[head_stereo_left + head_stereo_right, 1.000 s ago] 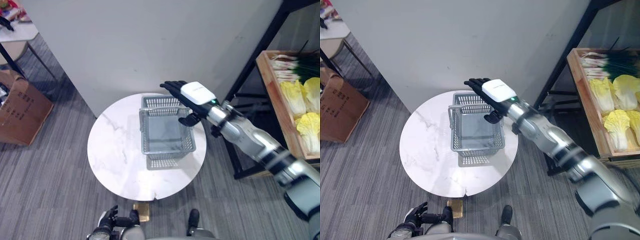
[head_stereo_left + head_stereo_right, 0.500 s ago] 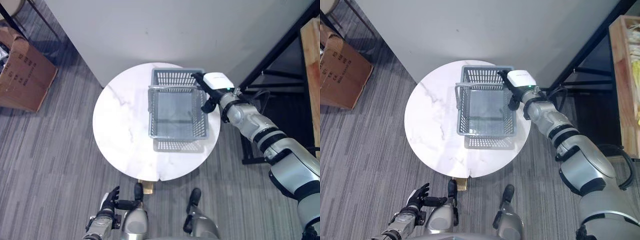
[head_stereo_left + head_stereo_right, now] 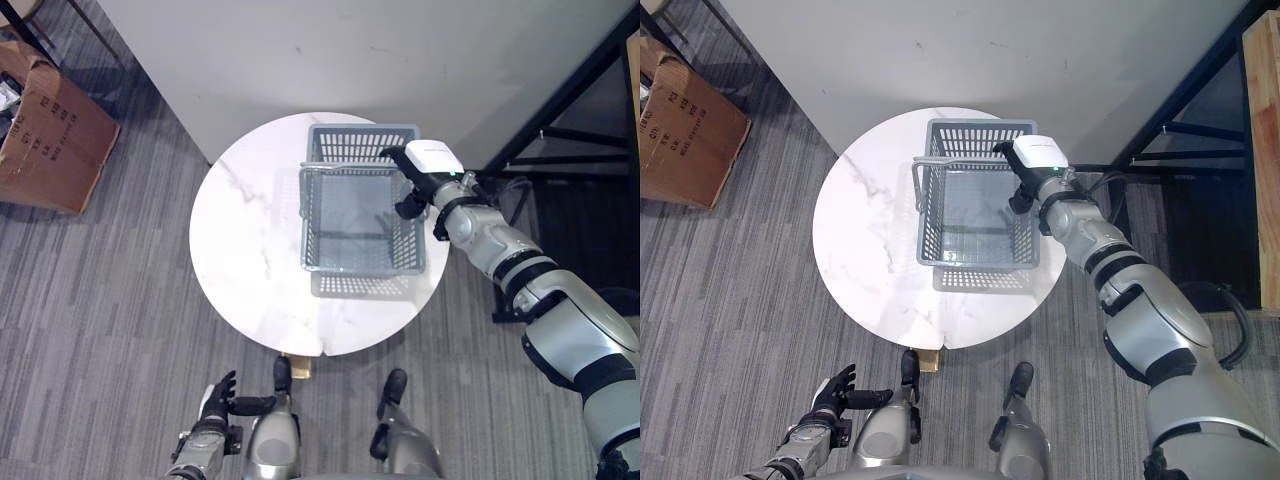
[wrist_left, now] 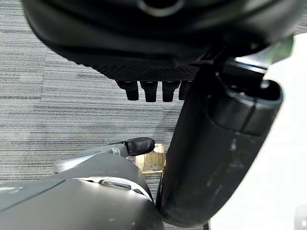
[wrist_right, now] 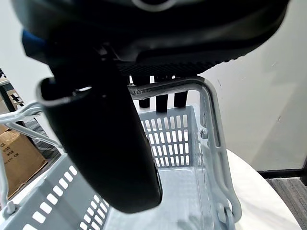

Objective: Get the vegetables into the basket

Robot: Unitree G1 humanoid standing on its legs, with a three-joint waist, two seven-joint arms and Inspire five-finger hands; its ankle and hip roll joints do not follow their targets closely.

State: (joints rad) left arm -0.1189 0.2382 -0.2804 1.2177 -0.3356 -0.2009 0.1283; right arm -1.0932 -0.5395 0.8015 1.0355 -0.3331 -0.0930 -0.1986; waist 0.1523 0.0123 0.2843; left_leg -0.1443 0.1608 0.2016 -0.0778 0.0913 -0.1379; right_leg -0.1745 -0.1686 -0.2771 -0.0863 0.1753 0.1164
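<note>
Basket (image 3: pixel 362 215): grey plastic lattice, empty, on round white table (image 3: pixel 250 260), toward its far right side.
Handling: likely light, stiff, slides easily; take by rim or wire handle (image 5: pixel 211 124).
Right hand (image 3: pixel 425 170): at the basket's far right corner, fingers over the handle; grip unclear.
Left hand (image 3: pixel 212 405): low, relaxed, holding nothing.

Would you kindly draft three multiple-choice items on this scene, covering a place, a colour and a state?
1. Where does the basket stand?
A. on the floor
B. on the round table
C. on the box

2. What colour is the basket?
A. grey
B. red
C. green

3. What does the basket hold?
A. cabbages
B. onions
C. nothing

Answers:
1 B, since white tabletop shows all round it.
2 A, since its mesh walls are grey in both eye views.
3 C, since its bare floor shows, with the right robot hand at its rim and the left robot hand just above table height.
</note>
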